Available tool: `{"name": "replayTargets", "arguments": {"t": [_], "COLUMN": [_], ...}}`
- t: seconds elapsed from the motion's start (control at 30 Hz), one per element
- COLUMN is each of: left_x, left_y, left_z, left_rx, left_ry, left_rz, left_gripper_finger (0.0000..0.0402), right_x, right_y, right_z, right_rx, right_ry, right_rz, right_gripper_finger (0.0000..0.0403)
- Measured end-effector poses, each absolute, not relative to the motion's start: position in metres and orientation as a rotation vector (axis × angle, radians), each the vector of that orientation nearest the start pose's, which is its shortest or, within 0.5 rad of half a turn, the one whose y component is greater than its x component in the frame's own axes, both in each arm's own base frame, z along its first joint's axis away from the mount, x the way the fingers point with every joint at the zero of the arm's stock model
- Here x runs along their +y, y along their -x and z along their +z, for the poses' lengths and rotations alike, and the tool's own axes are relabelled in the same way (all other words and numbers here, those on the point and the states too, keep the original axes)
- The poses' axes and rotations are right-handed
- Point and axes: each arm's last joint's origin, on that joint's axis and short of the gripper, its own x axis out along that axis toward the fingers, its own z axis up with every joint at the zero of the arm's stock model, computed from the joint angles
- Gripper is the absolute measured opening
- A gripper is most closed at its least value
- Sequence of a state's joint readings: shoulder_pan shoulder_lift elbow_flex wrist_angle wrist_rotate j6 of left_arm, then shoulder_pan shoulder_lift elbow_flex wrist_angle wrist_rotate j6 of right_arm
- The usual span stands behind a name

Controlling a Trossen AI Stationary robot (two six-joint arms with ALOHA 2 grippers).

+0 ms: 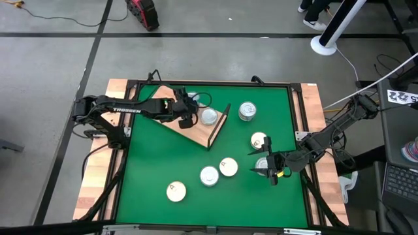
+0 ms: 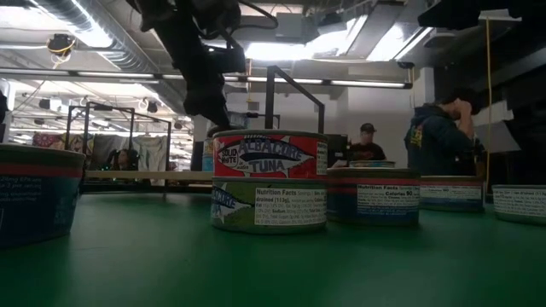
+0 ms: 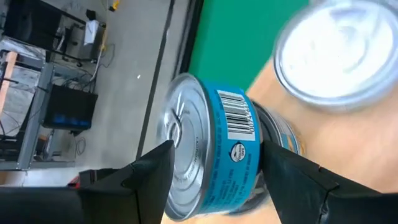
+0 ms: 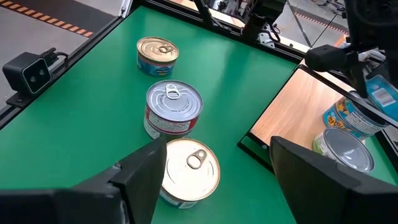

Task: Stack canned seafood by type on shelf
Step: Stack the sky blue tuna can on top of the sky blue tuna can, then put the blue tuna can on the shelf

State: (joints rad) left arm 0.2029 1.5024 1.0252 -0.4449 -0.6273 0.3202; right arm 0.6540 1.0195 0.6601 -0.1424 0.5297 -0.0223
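Blue-labelled can point(image 3: 214, 155) is held tilted between the left gripper point(image 1: 185, 112)'s fingers, at its matching can on the shelf point(image 1: 196, 127); right gripper point(image 1: 269, 166) is waiting, spread wide, beyond the shelf's wire end.

The left arm point(image 1: 124, 109) has "TROSSEN" on its side in white letters. In the low view, the top tin point(image 2: 270, 154) of a stack of two says "ALBACORE TUNA". The tin under it point(image 2: 270, 205) has a white box that says "Nutrition Facts". The next tin point(image 2: 373, 197) says "Nutrition Facts" too.
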Motion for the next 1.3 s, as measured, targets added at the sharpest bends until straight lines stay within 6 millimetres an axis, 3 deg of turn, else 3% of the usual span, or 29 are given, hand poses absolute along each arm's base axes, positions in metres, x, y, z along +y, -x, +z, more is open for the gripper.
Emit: {"name": "replayTargets", "arguments": {"t": [0.43,0.77,1.0,1.3], "left_x": [0.068,0.056,0.032,-0.016], "left_y": [-0.287,-0.284,-0.279,-0.277], "left_z": [0.230,0.242,0.259,0.265], "left_rx": [1.093,1.020,0.920,0.809], "left_ry": [-0.408,-0.366,-0.354,-0.246], "left_rz": [0.616,0.615,0.574,0.489], "left_gripper_finger": [0.0233,0.0233,0.0233,0.0233], "right_x": [0.117,0.117,0.119,0.125], "right_y": [-0.177,-0.176,-0.176,-0.181], "right_z": [0.250,0.250,0.249,0.240], "right_rx": [0.458,0.460,0.473,0.513], "right_ry": [0.260,0.252,0.236,0.290], "right_rz": [0.110,0.111,0.179,0.252], "right_gripper_finger": [0.0285,0.0285,0.0285,0.0285]}}
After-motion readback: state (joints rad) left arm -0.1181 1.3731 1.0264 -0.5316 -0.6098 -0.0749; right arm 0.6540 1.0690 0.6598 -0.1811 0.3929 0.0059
